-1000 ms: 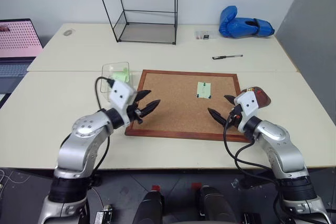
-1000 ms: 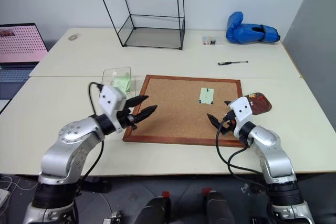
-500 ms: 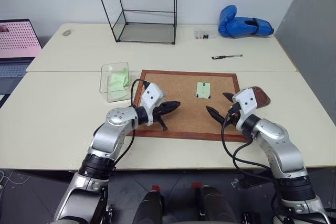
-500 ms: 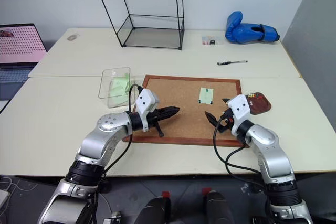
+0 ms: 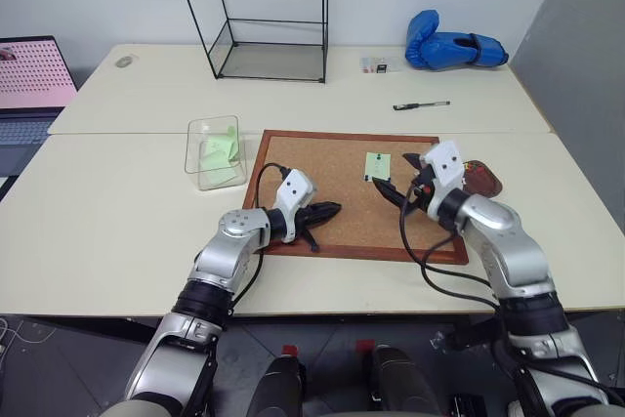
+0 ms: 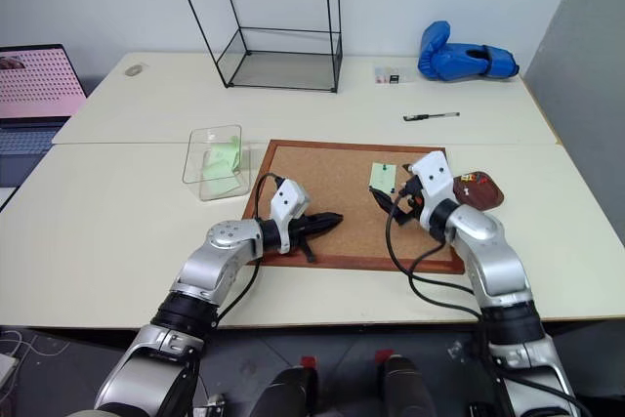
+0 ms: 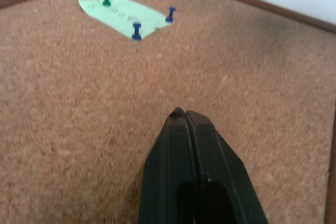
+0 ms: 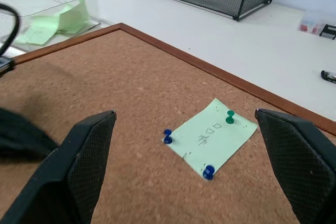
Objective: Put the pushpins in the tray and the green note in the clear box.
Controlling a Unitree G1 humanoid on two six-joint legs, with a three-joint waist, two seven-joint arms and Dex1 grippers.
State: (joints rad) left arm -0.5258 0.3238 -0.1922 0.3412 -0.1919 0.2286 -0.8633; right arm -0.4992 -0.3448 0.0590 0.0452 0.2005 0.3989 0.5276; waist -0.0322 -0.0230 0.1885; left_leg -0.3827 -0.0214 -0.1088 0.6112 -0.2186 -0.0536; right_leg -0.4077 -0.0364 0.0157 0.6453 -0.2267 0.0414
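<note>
Corkboard [image 5: 347, 192], wood-framed, carries the pale green paper note [image 8: 212, 136], pinned by two blue pushpins [image 8: 167, 137] and a green one at its two o'clock. Right gripper [image 8: 184, 174] hovers beside the note, jaws wide apart. Left gripper [image 7: 186, 114], jaws pressed together, sits at the board's seven o'clock. Clear plastic box [image 5: 215, 150] lies at nine o'clock, reddish-brown oval tray [image 5: 480, 179] at three.

1. The left arm reaches in from about 7 o'clock of the head view, bent at the elbow, forearm lying low and pointing toward 3 o'clock.
2. The left gripper [image 5: 330, 210] has its two black fingers [image 7: 184, 145] pressed together, tips touching.
3. The right arm comes in from about 5 o'clock, forearm angled toward 10 o'clock.
4. The right gripper [image 5: 402, 176] has its fingers [image 8: 89, 145] spread wide apart, holding nothing.
</note>
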